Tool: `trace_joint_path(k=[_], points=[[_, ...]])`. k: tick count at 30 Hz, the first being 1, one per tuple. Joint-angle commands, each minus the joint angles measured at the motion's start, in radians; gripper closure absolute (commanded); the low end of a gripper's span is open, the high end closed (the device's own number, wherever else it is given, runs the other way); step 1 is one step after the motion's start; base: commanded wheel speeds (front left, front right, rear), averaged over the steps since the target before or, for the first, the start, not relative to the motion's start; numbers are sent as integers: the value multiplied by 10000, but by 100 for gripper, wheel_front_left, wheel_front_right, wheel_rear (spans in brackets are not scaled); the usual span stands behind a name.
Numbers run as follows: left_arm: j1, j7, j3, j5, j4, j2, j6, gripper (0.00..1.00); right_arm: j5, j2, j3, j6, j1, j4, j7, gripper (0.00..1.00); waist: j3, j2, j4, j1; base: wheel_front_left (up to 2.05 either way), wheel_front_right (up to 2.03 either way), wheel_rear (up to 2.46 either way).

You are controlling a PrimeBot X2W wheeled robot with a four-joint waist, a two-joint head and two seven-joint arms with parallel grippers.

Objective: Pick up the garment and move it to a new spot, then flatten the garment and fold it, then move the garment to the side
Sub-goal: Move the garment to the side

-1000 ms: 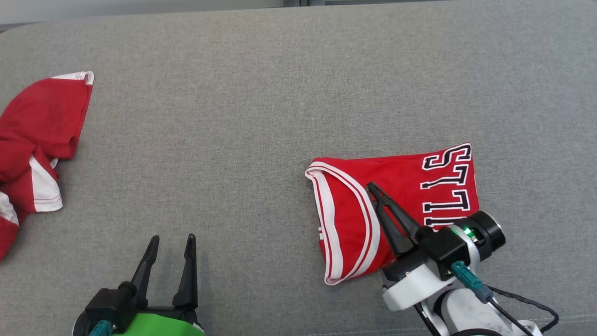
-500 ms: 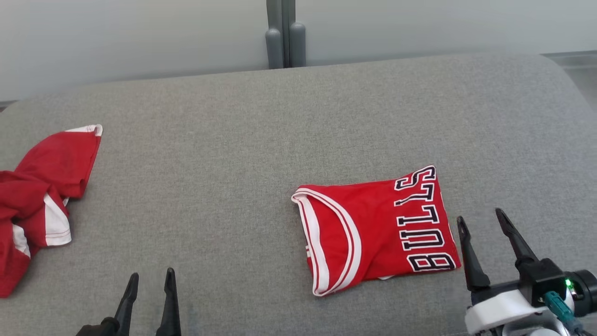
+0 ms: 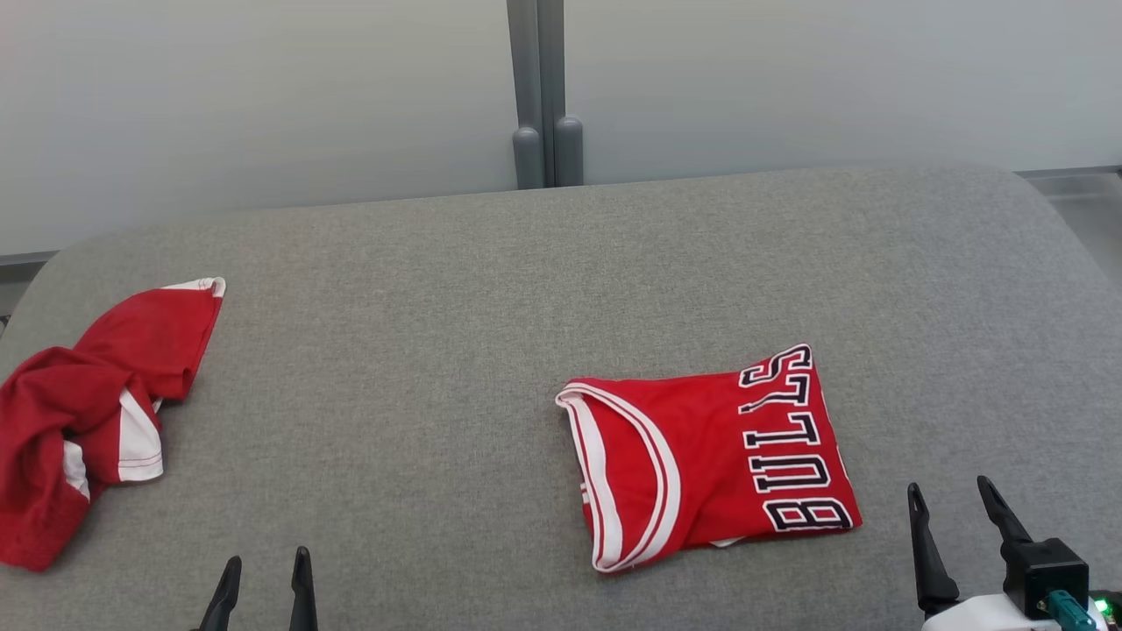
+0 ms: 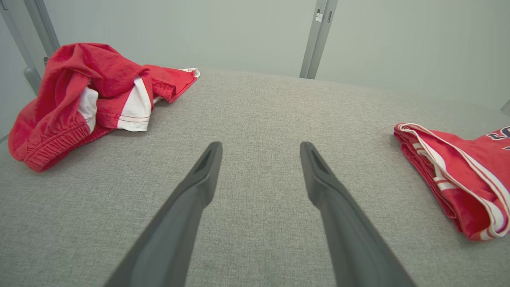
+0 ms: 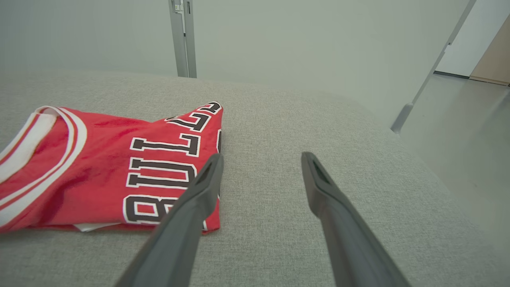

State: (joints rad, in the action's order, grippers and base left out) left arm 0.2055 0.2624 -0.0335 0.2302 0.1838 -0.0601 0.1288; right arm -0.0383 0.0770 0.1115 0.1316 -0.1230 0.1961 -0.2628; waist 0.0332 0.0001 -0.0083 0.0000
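The garment [image 3: 710,456] is a red jersey with white trim and dark lettering, folded into a flat rectangle right of centre on the grey cushion [image 3: 456,315]. It also lies at the right edge of the left wrist view [image 4: 458,171] and at the left of the right wrist view [image 5: 99,167]. My right gripper [image 3: 951,495] stands open at the lower right, just right of the jersey and clear of it [image 5: 261,157]. Low at the lower left, my left gripper [image 3: 267,565] is open with nothing between its fingers [image 4: 261,145].
A crumpled red and white garment [image 3: 88,412] lies at the cushion's left edge [image 4: 87,95]. A pale wall with a grey post [image 3: 543,96] runs behind the cushion. The cushion's right edge drops to a floor [image 5: 470,131].
My right gripper was shut above the jersey's collar side; it has opened and drawn back to the lower right. The camera has tilted up, showing the wall behind.
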Motion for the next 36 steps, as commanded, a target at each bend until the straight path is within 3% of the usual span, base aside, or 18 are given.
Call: trace_joint_path(k=[1, 16, 21, 23, 25, 32, 36], points=[[159, 28, -49, -70, -18, -72, 35, 0, -15, 6, 30, -18, -143, 75, -28, 0, 60, -1, 72, 0, 0, 0, 0], [143, 26, 142, -132, -353, -43, 36, 0, -64, -30, -219, -18, 199, 223, -28, 0, 61, -1, 137, 0, 0, 0, 0], [112, 28, 243, -150, -475, -28, 36, 0, 604, 35, -643, -20, 505, 171, -28, 0, -51, -1, 141, 0, 0, 0, 0], [126, 26, 287, -155, -557, -16, 36, 0, 1100, 230, -993, -18, 683, 733, -26, 0, -114, -1, 149, 0, 0, 0, 0], [134, 26, 336, -86, -609, 1, 36, 0, 1700, 541, -1299, -18, 1319, 1242, 560, 0, -203, -1, 141, 0, 0, 0, 0], [-337, 26, 692, 30, -709, 40, 36, 0, 3648, 1382, -2229, -15, 3674, 1977, 4251, 0, -1058, -1, 270, 0, 0, 0, 0], [-622, 26, 990, 29, -604, -19, 36, 0, 3910, 1719, -2393, -15, 4528, 2622, 5201, 0, -1464, -1, 575, 0, 0, 0, 0]])
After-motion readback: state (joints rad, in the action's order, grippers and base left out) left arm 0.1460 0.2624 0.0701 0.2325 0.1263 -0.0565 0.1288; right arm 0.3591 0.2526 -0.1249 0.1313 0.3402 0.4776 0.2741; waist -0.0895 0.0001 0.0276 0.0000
